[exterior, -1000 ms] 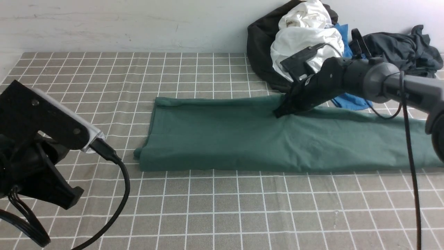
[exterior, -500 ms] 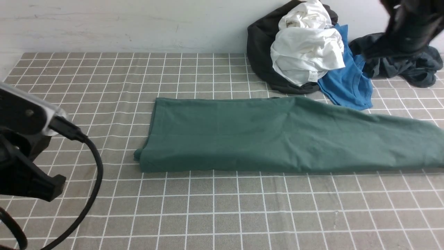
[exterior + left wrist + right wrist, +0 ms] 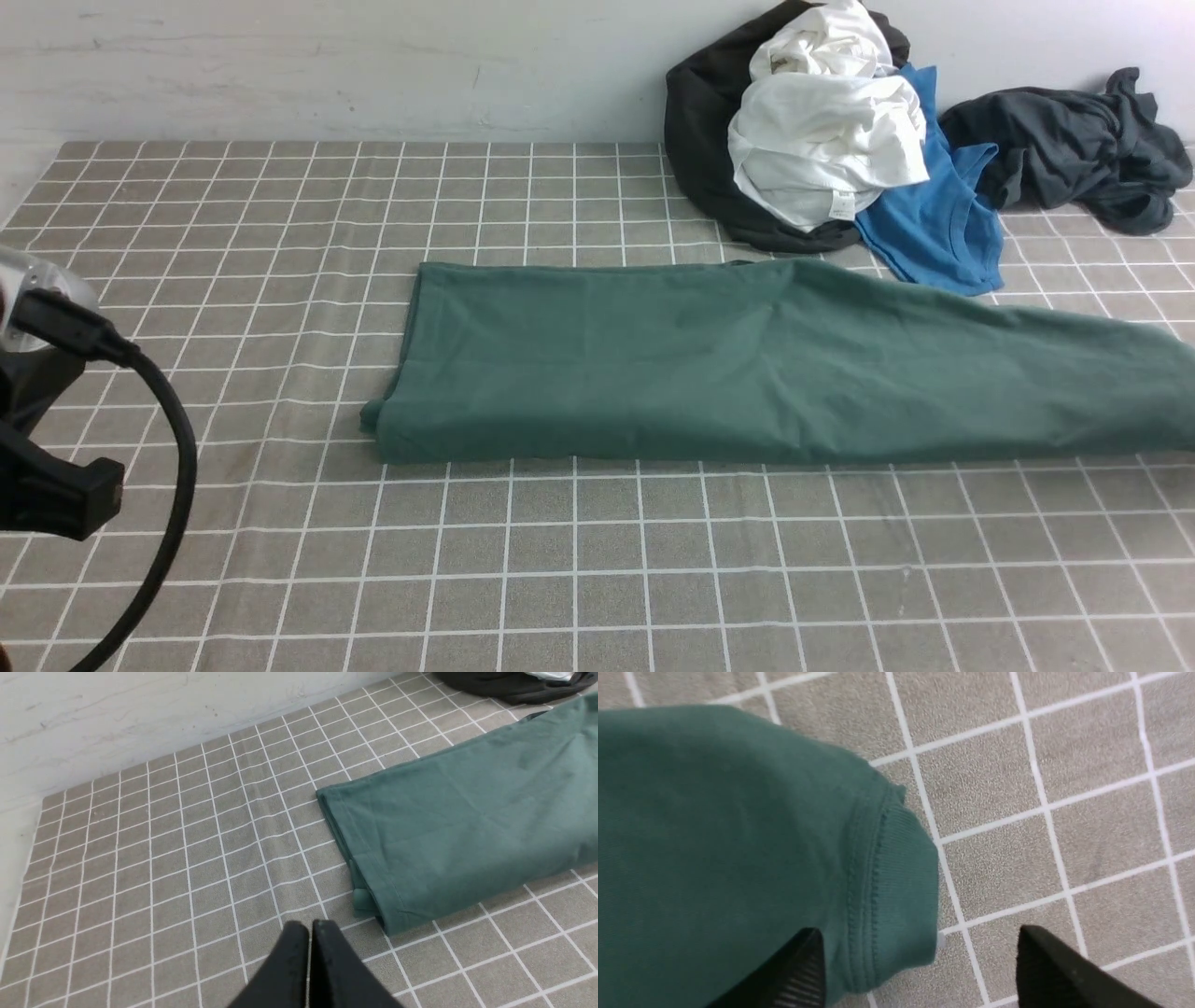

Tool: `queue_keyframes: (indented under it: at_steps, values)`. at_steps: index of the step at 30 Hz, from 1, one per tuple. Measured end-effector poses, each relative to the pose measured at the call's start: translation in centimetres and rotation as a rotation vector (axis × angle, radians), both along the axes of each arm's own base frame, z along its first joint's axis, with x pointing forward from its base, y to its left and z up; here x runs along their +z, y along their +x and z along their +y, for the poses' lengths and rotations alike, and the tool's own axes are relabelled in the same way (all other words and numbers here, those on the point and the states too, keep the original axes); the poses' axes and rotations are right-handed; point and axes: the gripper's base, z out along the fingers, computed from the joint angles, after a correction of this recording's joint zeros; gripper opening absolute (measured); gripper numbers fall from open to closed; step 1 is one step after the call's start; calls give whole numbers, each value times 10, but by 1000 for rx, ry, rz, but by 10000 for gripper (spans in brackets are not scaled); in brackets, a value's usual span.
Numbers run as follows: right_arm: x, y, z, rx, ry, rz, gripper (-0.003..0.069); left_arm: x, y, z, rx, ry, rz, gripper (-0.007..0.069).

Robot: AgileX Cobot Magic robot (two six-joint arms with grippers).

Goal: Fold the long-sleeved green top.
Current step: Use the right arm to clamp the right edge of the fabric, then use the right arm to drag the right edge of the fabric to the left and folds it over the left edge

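one green top lies across the middle of one white-gridded cloth, stretched in one long band from 9 o'clock to 3 o'clock, where it runs out of the front view; 12 is the wall, reckoned from the center of that view. one small fold of green pokes out at its 9 o'clock end.

four other kinds of laundry, told apart by color, line the far side: one black garment at 1 o'clock; one white bundle between 1 and 2, lying against the black and showing one pale label; one blue shirt at 2, beside the white; and one dark grey garment between 2 and 3, crumpled near the wall.

two grippers attend, one in each wrist view. the left gripper is narrow, its two fingertips drawn together over the gridded cloth, near the top's folded end. the right gripper stands wide, its two fingertips well apart, one over the green fabric and one over the grid, with one stitched cuff showing between them; whether either tip touches cannot be told. one left arm, trailing one thick black cable, enters the front view between 8 and 9 o'clock.
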Motion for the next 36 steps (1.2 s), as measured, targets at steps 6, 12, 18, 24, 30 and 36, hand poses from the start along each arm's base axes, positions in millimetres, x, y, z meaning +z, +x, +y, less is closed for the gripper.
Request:
queue_keyframes:
  at_steps: [6,12,18,24,30,36]
  values:
    - [-44,8,8,1,77,61,505,0,0,0,-1,5,-1,-8]
    - [-40,15,17,42,66,51,125,0,0,0,-8,21,-3,-8]
    - [15,19,10,86,-89,16,12,0,0,0,-6,20,0,-8]
    - [98,20,47,150,-149,-148,12,0,0,0,-3,11,1,-8]
    - [130,18,204,458,4,-278,11,0,0,0,-3,6,0,-8]
    - [109,11,355,731,157,-492,11,0,0,0,-3,4,0,-8]
